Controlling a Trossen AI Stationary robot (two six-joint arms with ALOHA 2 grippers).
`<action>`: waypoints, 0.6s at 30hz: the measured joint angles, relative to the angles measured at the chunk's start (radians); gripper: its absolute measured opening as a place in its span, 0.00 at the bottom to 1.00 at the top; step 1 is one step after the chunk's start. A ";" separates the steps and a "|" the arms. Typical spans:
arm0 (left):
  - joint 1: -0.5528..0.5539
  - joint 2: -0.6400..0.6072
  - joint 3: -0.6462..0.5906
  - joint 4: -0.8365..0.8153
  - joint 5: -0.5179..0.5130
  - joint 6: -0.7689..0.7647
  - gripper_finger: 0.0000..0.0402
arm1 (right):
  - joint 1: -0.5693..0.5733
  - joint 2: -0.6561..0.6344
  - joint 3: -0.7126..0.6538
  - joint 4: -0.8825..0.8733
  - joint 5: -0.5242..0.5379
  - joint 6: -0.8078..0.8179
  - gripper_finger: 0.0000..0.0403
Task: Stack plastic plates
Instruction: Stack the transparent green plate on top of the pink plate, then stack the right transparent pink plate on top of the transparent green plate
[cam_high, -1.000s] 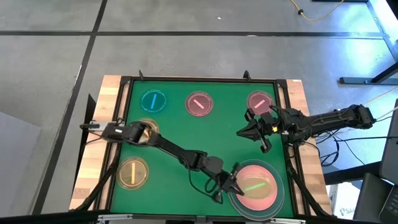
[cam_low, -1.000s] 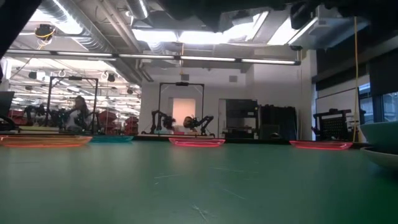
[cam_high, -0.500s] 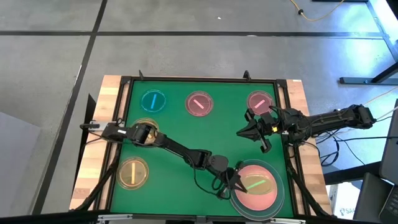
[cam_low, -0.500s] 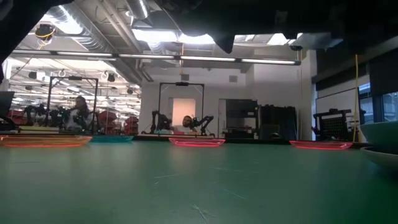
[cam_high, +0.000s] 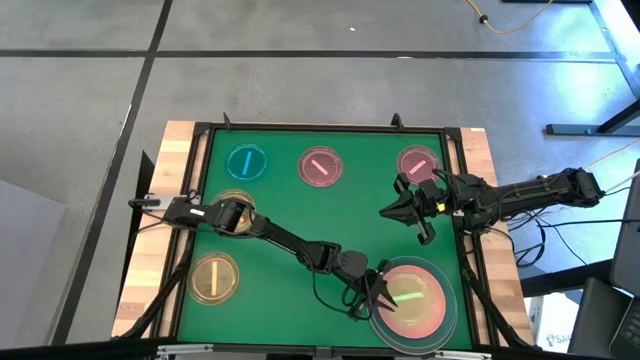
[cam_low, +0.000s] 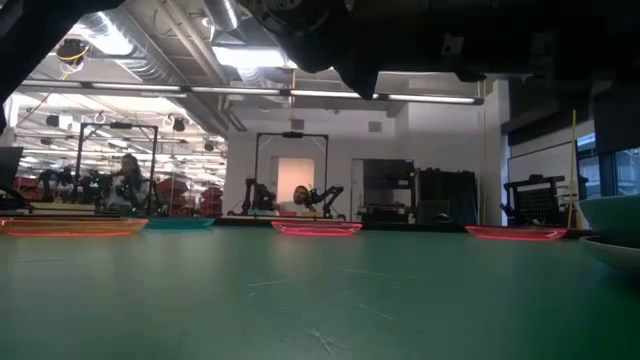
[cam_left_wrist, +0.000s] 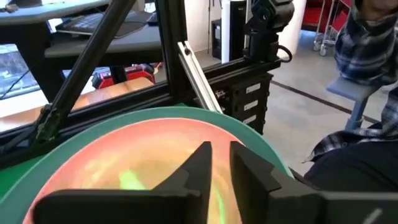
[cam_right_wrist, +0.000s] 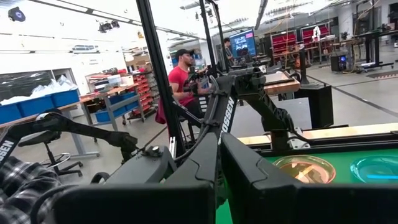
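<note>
A stack of large plates (cam_high: 432, 318) sits near the table's near right corner, pink on top (cam_left_wrist: 149, 149), with a small green-striped plate (cam_high: 408, 297) lying in it. My left gripper (cam_high: 381, 297) hovers over the stack's left part beside the green plate, fingers nearly together (cam_left_wrist: 221, 152). My right gripper (cam_high: 385, 213) waits shut above the mat, near the right pink plate (cam_high: 418, 162). The blue plate (cam_high: 245, 161), middle pink plate (cam_high: 321, 167) and two amber plates (cam_high: 214, 277) (cam_high: 240, 203) lie flat on the mat. My left gripper points slantwise down over the pink plate next to the green plate's rim. The fingers hide that spot, and I cannot tell whether they touch either plate.
A black frame (cam_high: 455, 200) borders the green mat, with wooden table edges (cam_high: 490, 170) outside it. The mat's middle (cam_high: 320, 215) holds no plates. People show in the room beyond the table, one with a plaid sleeve (cam_left_wrist: 367, 43) close to the right edge.
My left gripper has moved down a little over the stack. The green plate has come down and turned slightly.
</note>
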 joint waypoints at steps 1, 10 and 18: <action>0.000 0.000 0.000 0.001 0.000 0.000 0.16 | 0.000 0.000 0.000 0.000 0.000 0.000 0.04; 0.007 -0.067 0.000 -0.167 -0.001 0.004 0.23 | 0.000 0.000 0.000 -0.006 0.000 0.000 0.04; 0.007 -0.221 0.000 -0.645 -0.096 0.057 0.23 | 0.000 0.000 0.000 -0.034 -0.006 0.001 0.04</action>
